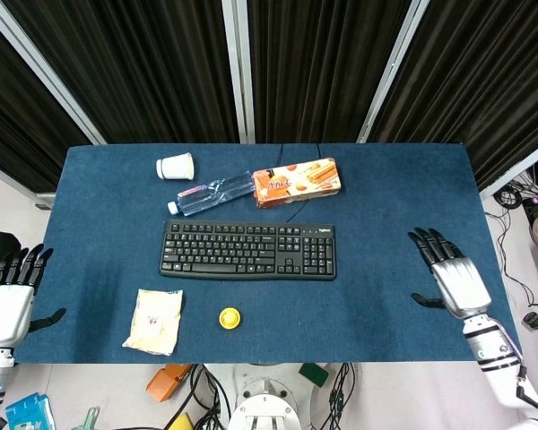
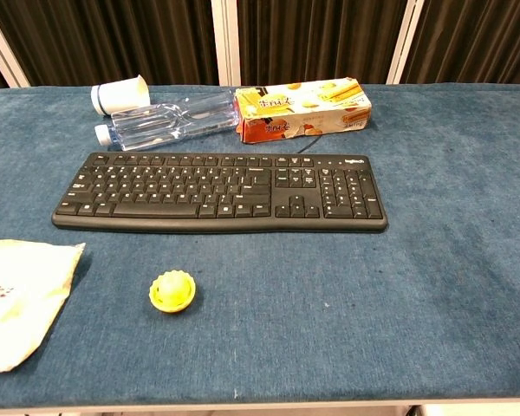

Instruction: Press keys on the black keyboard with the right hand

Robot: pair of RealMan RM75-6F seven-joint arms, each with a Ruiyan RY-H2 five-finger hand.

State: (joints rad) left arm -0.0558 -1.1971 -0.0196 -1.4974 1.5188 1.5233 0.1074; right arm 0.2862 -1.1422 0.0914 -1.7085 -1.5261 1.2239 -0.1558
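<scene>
Your right hand [image 1: 455, 279] hovers over the desk [image 1: 386, 206], fingers spread and holding nothing, well right of the black keyboard [image 1: 248, 250]. Your left hand [image 1: 7, 300] hangs off the desk's left edge, likewise spread and unladen.

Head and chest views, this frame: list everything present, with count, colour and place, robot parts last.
keyboard: 1, black, centre of the table, cable running to the far edge.
water bottle: 1, clear, lying on its side behind the keyboard.
snack box: 1, orange and white, lying behind the keyboard, next to the bottle.
cup: 1, white, on its side, far left of the bottle.
packet: 1, pale cream, near edge, left of the keyboard.
small round object: 1, yellow, in front of the keyboard.
table: 1, blue cloth top.
left robot hand: silver and black, fingers apart, off the table's left edge.
right robot hand: silver and black, fingers apart, over the table's right part, clear of the keyboard.
</scene>
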